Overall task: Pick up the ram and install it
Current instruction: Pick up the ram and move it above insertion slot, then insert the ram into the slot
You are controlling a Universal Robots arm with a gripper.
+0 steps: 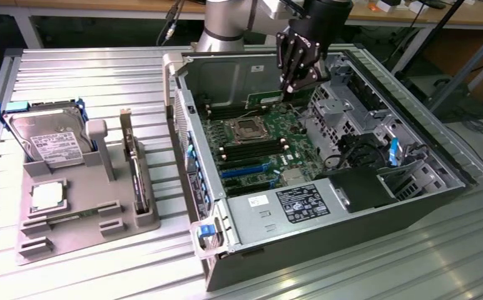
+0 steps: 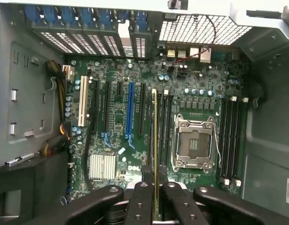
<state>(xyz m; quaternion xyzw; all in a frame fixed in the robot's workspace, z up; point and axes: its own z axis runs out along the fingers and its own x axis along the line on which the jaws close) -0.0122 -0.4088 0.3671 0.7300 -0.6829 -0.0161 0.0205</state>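
- A ribbed metal table (image 1: 83, 69) carries everything.
- A computer case (image 1: 308, 250) lies on its side with the panel off. In the wrist view its grey inner wall (image 2: 32, 117) borders the board.
- A grey tray (image 1: 83, 231) sits on the table toward the exterior view's left, well apart from the case opening.
- The motherboard (image 1: 266, 150) fills the case floor. The wrist view shows it (image 2: 116, 122) with one blue slot (image 2: 130, 112) and one white slot (image 2: 82, 108).
- The robot arm (image 1: 224, 25) reaches down into the case from the far side.
- A hard drive (image 1: 51, 142) stands tilted in the tray.
- A dark expansion card (image 1: 129, 147) stands on edge in the tray.
- The pincer (image 1: 296, 84) (image 2: 156, 187) is nearly closed, its fingers pinching the ram by its flat faces.
- The ram (image 1: 266, 99) hangs inside the case above the board. Edge-on in the wrist view (image 2: 155, 140), it runs parallel to the dark memory slots (image 2: 164, 131) just beside the empty processor socket (image 2: 193, 143). I cannot tell whether it touches a slot.
- A square silver chip (image 1: 48, 195) lies flat in the tray.
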